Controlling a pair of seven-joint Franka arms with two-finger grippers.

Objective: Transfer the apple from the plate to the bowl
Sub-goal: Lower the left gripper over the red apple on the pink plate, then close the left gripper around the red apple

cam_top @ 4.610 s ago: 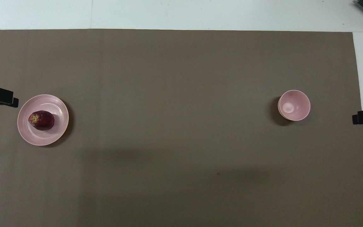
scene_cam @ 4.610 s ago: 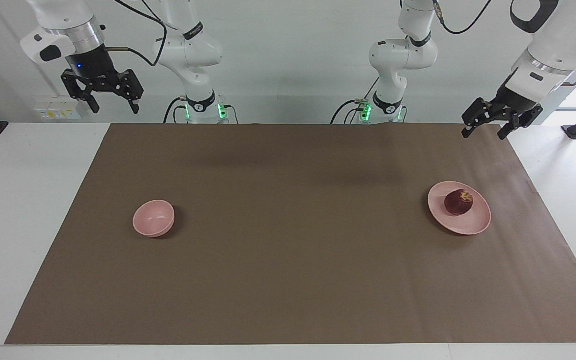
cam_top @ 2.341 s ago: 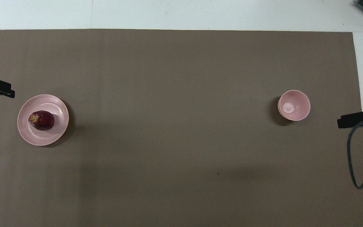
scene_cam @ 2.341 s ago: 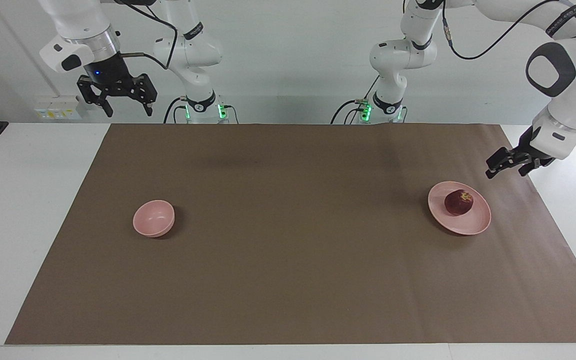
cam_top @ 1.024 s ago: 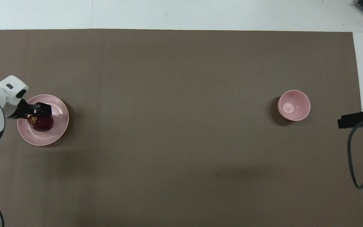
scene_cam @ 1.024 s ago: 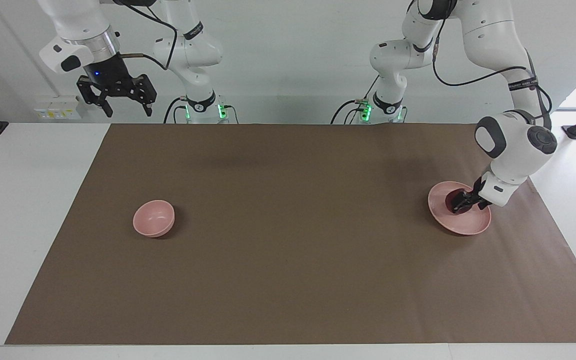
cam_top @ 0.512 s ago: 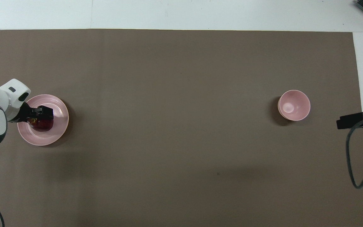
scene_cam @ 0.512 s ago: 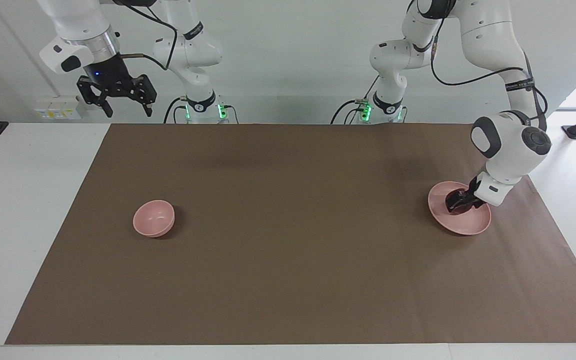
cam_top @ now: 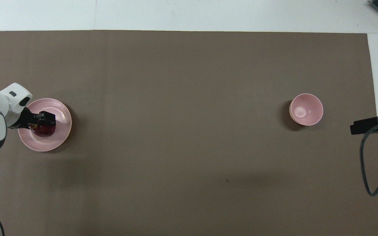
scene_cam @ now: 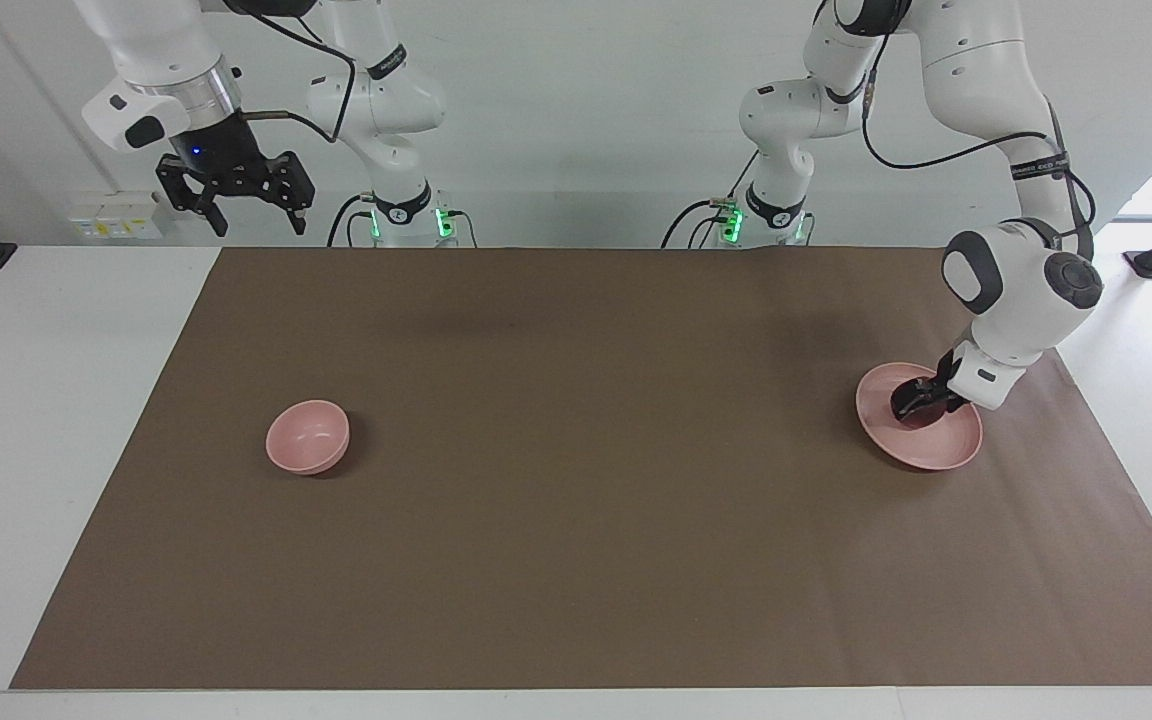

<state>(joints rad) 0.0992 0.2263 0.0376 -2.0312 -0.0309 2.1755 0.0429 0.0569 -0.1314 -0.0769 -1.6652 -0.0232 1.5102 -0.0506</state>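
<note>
Left claw (scene_cam: pixel 914 408) has clamped onto apple (cam_top: pixel 46 131) on plate (scene_cam: pixel 936 452); right claw (scene_cam: pixel 248 212) gapes

A robotics lab: two white arms (scene_cam: pixel 996 120) bolted at a papered table (scene_cam: pixel 576 560).

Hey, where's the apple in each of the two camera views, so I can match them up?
Facing view: the apple is at the right, on the plate, mostly hidden by the left gripper shut on it.
Overhead view: the apple is at the left edge, on the plate, under the left gripper.
Shared landmark: the bowl, toward the right arm's end of the table.
</note>
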